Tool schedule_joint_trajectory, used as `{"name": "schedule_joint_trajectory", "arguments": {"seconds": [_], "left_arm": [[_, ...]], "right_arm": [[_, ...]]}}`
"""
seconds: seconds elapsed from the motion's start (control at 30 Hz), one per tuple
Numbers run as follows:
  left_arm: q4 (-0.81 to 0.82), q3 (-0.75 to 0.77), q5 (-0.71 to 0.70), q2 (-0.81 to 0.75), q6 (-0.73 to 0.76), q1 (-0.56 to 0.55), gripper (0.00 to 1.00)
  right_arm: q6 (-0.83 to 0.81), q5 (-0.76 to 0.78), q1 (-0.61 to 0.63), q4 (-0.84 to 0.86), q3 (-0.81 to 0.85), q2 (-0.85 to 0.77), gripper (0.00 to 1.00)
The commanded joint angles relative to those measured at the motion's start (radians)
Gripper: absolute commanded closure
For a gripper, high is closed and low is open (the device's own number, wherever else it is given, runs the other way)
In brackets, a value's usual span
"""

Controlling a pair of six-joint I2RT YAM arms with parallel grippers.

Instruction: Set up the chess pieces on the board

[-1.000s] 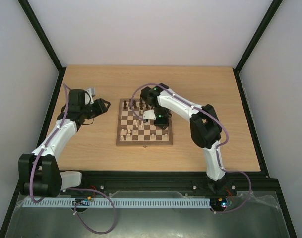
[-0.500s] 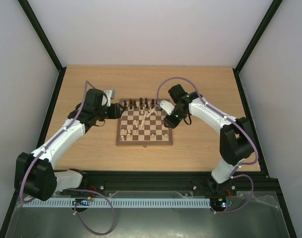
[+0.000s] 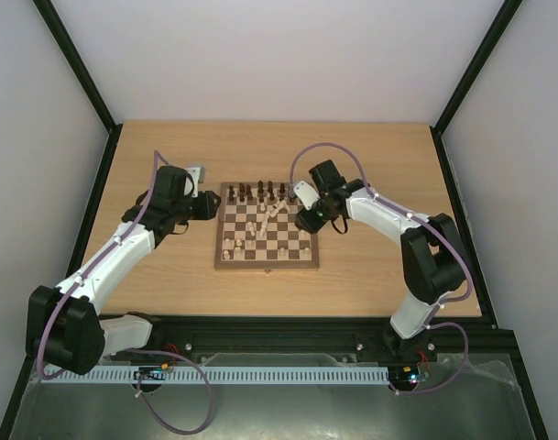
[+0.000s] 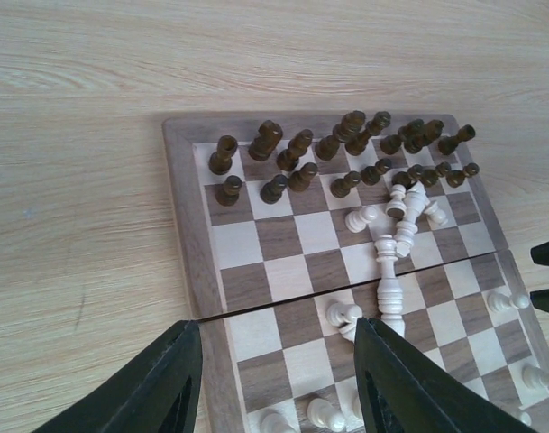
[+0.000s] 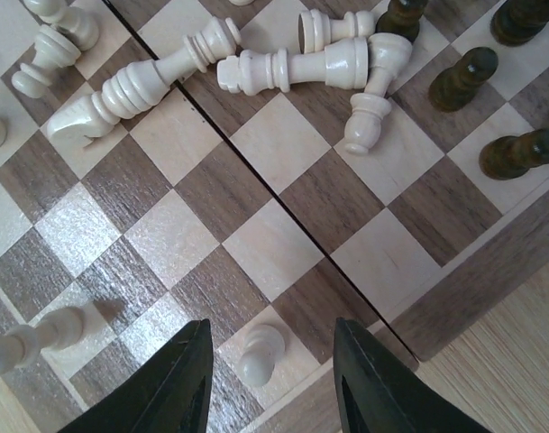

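1. Board. The board (image 3: 265, 266) lay flat at the middle of the table (image 3: 379, 165), between your two arms.

2. Pieces. The dark pieces (image 3: 257, 192) stood upright along the two far rows. Several pale pieces (image 3: 265, 216) lay toppled in a heap near the board's centre, touching one another. A few more pale ones stood upright on the near-left squares.

3. Left gripper. Your left gripper (image 3: 208, 206) hung at the board's left edge. In its wrist view the fingers (image 4: 166, 379) stood well apart over the near squares and the border. Nothing was held between them. That view showed the dark rows at the top and the pale heap to the right of centre.

4. Right gripper. Your right gripper (image 3: 306, 220) hung over the board's right side, beside the heap. In its wrist view the jaws were parted. A single upright pale pawn (image 5: 260, 352) stood in the gap between the fingers (image 5: 188, 379), on a light square by the border. Neither finger touched the pawn, so nothing was gripped. The toppled pieces lay at the top of that view, well apart from the pawn.
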Motion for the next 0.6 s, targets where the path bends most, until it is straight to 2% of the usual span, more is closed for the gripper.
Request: {"name": "schedule_joint_trajectory", "arguments": {"seconds": [0.0, 0.27, 0.57], "left_arm": [[-0.010, -0.012, -0.019, -0.011, 0.011, 0.014, 0.52], [-0.013, -0.012, -0.016, -0.006, 0.006, 0.028, 0.52], [-0.013, -0.014, -0.007, 0.000, 0.004, 0.032, 0.52]], "right_arm": [[0.018, -0.035, 0.006, -0.002, -0.003, 0.044, 0.62], [0.011, 0.006, 0.022, -0.017, -0.026, 0.061, 0.63], [0.014, 0.033, 0.023, -0.021, -0.038, 0.065, 0.86]]}}
